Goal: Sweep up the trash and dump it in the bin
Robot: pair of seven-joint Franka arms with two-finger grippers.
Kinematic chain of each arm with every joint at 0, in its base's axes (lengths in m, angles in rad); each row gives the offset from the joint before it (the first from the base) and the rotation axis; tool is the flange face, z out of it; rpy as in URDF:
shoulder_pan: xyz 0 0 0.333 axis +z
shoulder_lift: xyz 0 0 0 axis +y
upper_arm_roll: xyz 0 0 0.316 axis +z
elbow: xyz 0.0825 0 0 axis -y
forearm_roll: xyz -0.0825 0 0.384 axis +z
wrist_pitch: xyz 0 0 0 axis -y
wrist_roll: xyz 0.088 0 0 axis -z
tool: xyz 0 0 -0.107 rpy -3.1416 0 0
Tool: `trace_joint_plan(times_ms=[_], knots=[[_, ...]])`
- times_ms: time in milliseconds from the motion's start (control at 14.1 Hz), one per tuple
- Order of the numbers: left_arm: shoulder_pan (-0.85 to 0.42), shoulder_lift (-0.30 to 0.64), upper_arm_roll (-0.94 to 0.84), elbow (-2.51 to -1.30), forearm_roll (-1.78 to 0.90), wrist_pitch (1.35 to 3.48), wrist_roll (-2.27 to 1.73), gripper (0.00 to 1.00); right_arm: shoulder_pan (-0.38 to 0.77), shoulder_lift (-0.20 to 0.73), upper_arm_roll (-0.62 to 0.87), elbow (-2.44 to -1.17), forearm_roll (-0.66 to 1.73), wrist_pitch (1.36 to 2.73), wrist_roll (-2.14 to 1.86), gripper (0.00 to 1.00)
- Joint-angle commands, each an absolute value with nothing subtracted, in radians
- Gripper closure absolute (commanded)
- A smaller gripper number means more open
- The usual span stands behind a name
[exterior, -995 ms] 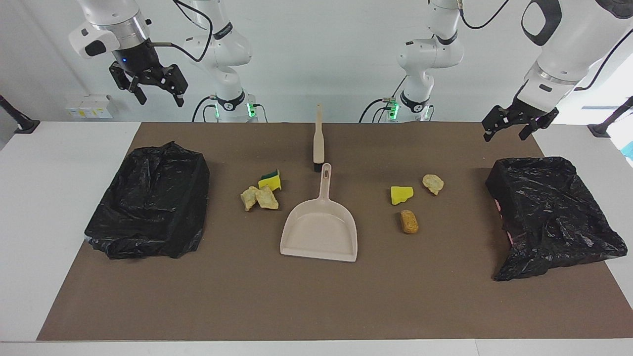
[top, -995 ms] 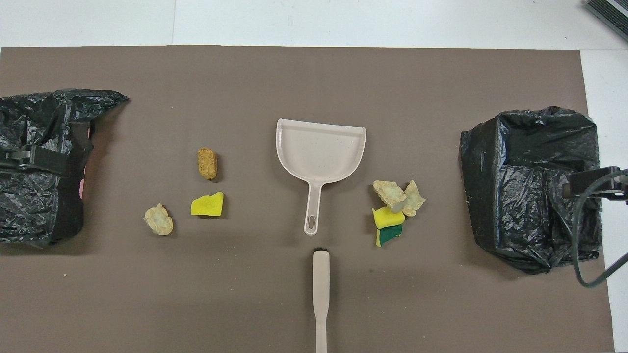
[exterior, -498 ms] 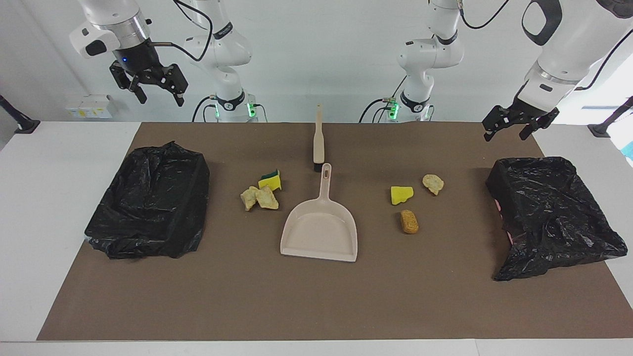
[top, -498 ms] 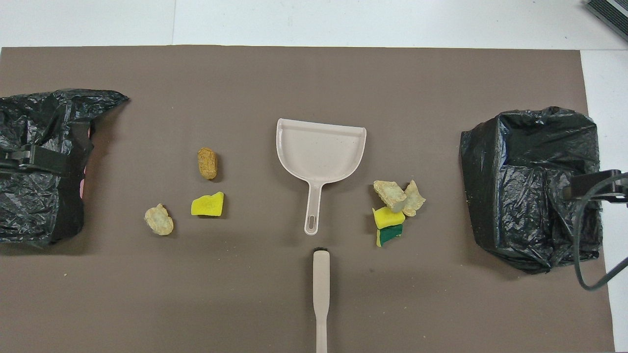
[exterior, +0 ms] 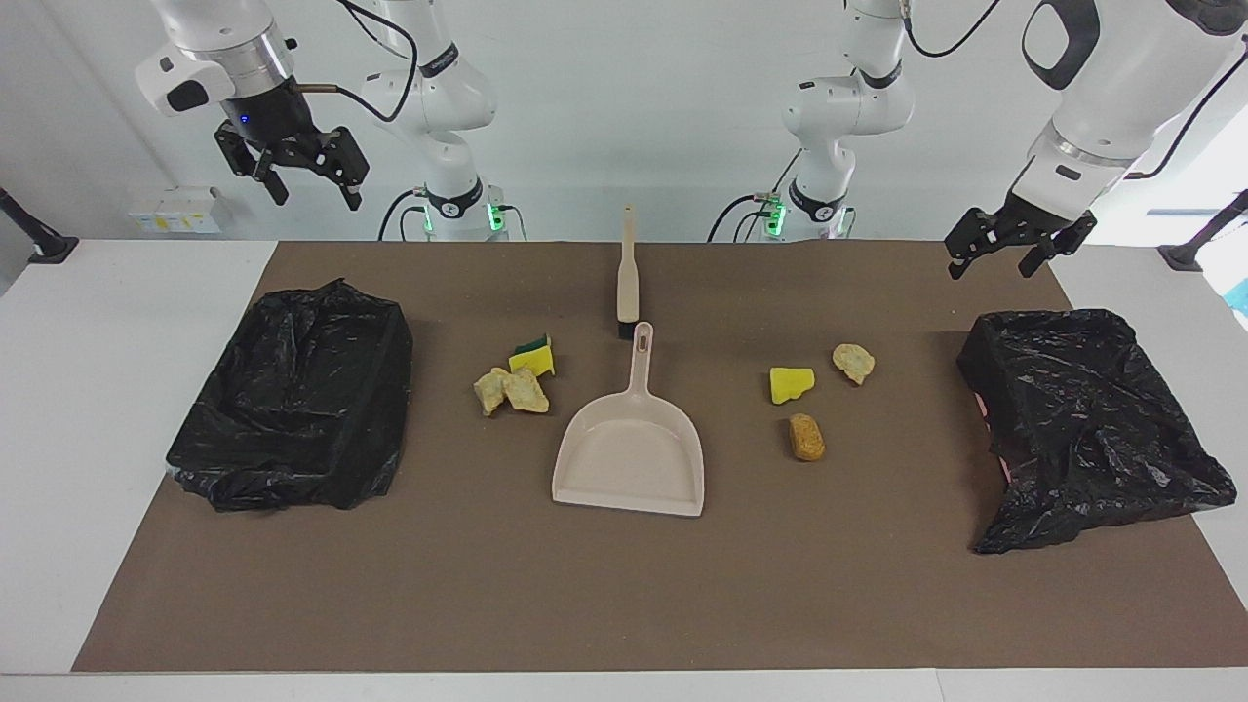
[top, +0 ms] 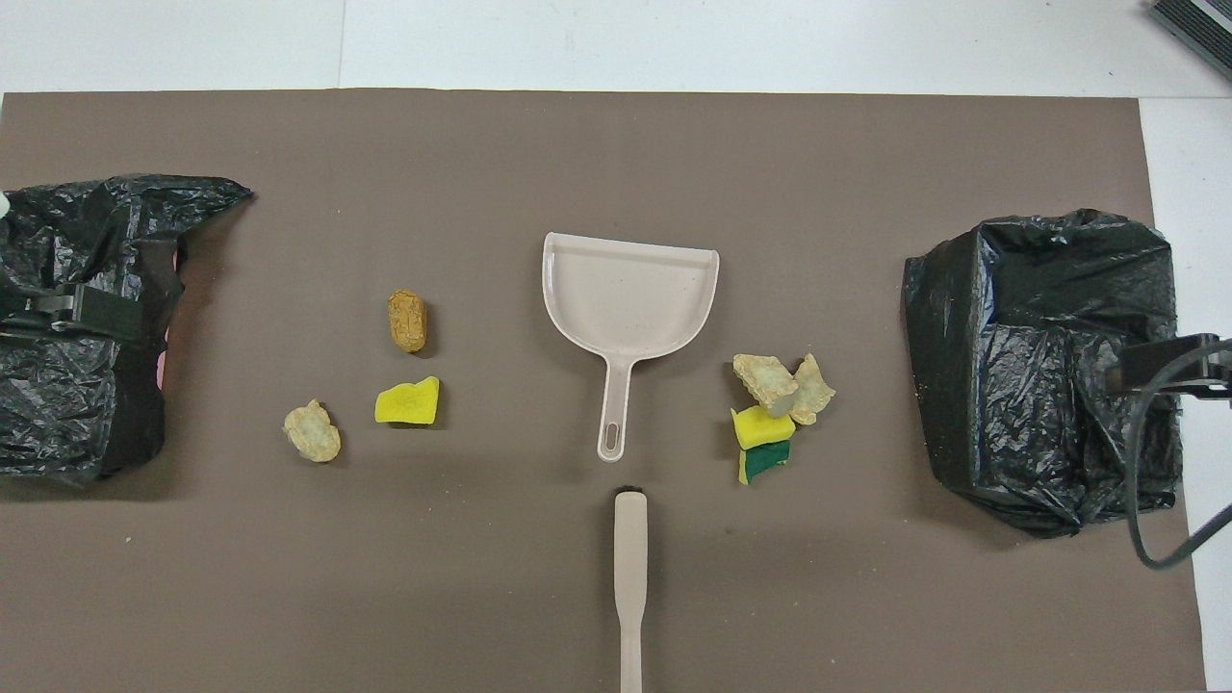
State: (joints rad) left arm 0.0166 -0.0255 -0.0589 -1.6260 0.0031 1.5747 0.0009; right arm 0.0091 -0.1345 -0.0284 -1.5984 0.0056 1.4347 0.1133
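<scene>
Brown mat [exterior: 624, 604] on white table [exterior: 58, 409]. Dustpan [exterior: 632, 458] at centre, pan empty, handle toward the robots; brush [exterior: 628, 278] at its 12 o'clock in the facing view. Trash, first group [exterior: 517, 378]: green-backed sponge and beige foam chunks at the pan's 10 o'clock. Trash, second group [exterior: 804, 395] (yellow piece, beige chunk, orange-brown lump): at 2 o'clock. Two black-bagged bins [exterior: 297, 395] at the table's ends. Left end effector [exterior: 1009, 252] and right end effector [exterior: 302, 175]: raised, fingers apart, holding nothing.
</scene>
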Motion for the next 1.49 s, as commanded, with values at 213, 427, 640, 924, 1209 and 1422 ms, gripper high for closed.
trace_joint_plan(times_ms=[213,427,640,924,1209,1422], knots=[[-0.014,-0.057,-0.084,-1.614,-0.003,1.582,-0.026,0.00,-0.005,-0.160,-0.025,-1.629,0.002,1.440,0.087,0.00],[-0.015,-0.055,-0.113,-1.606,-0.008,1.591,-0.034,0.00,-0.005,-0.160,-0.025,-1.629,0.003,1.443,0.090,0.00],[-0.017,-0.069,-0.201,-1.615,-0.006,1.589,-0.031,0.00,-0.005,-0.160,-0.025,-1.629,0.003,1.439,0.087,0.00],[-0.017,-0.113,-0.336,-1.664,-0.011,1.586,-0.122,0.00,-0.005,-0.160,-0.026,-1.629,0.003,1.437,0.087,0.00],[-0.017,-0.143,-0.469,-1.719,-0.046,1.586,-0.230,0.00,-0.005,-0.161,-0.031,-1.629,0.003,1.433,0.086,0.00],[-0.018,-0.179,-0.564,-1.791,-0.084,1.589,-0.293,0.00,-0.006,-0.161,-0.031,-1.631,0.003,1.433,0.086,0.00]])
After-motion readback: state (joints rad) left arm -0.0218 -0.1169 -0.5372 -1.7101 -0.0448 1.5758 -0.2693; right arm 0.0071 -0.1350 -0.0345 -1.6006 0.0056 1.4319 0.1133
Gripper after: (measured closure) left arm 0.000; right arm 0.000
